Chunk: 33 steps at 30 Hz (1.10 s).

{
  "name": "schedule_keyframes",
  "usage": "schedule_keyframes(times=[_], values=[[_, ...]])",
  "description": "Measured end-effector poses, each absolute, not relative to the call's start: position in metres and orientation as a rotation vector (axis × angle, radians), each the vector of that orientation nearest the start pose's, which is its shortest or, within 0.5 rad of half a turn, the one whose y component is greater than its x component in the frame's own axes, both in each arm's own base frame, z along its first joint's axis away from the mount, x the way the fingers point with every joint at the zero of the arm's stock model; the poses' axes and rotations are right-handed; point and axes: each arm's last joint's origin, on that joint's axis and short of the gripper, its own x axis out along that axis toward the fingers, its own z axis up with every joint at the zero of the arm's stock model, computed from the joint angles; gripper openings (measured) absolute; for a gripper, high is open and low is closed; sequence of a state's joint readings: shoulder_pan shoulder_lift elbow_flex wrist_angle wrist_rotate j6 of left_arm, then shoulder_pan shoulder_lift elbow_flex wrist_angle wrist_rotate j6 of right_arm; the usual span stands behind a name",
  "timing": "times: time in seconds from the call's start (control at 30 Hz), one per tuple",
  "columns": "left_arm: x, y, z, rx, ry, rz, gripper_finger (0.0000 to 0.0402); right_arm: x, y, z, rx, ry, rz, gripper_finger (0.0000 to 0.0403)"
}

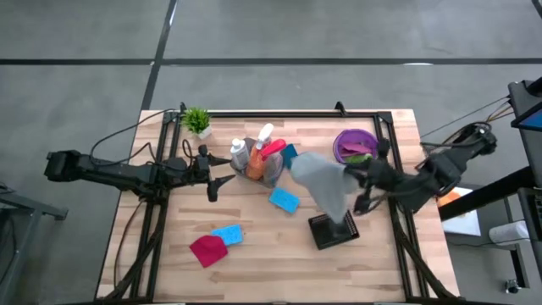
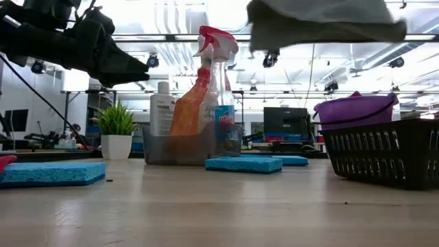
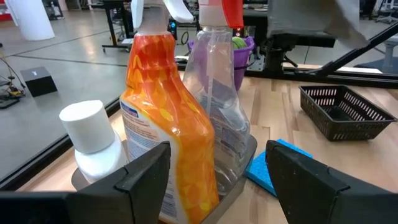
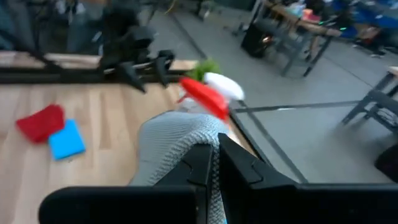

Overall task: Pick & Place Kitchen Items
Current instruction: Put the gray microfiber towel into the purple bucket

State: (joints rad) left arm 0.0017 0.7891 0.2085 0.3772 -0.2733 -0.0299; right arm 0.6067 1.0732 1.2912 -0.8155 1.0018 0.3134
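My right gripper is shut on a grey cloth, held high over the table between the bottle bin and a black basket. The cloth also shows at the top of the low view. My left gripper is open and empty, just left of a grey bin that holds a white bottle, an orange-and-white bottle and a clear trigger spray bottle. Blue sponges and a magenta cloth lie flat on the table. My right gripper pinches a bunched part of the grey cloth between its two shut fingers, coming roughly level from the table's right side. One layer or several, I cannot tell. The cloth is lifted clear of the table and drapes slack away from the fingers.
A purple bowl with a green cloth in it stands at the back right, behind the basket. A small potted plant stands at the back left. A third blue sponge lies by the bin. The near half of the table is mostly bare wood.
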Motion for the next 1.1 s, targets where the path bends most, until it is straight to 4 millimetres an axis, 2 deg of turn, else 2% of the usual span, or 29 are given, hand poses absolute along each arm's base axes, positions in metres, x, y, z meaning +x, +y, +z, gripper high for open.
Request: schedule_keyframes(times=[0.17,0.3,0.5,0.63,0.83,1.1], values=[[0.165,0.008,0.187,-0.002,0.198,0.277,0.0264,0.134,0.061,0.389,-0.132,0.265,-0.585,0.0018],[0.165,0.008,0.187,-0.002,0.198,0.277,0.0264,0.108,0.04,0.388,-0.153,0.221,-0.693,0.0018],[0.165,0.008,0.187,-0.002,0.198,0.277,0.0264,0.086,0.022,0.39,-0.208,0.203,-0.818,0.0018],[0.165,0.008,0.187,-0.002,0.198,0.277,0.0264,0.083,0.016,0.389,-0.216,0.222,-0.84,0.0018],[0.165,0.008,0.187,-0.002,0.198,0.277,0.0264,0.087,0.012,0.385,-0.11,0.29,-0.761,0.0018],[0.165,0.008,0.187,-0.003,0.198,0.277,0.0264,0.09,-0.007,0.365,0.004,0.587,-0.844,0.0018]])
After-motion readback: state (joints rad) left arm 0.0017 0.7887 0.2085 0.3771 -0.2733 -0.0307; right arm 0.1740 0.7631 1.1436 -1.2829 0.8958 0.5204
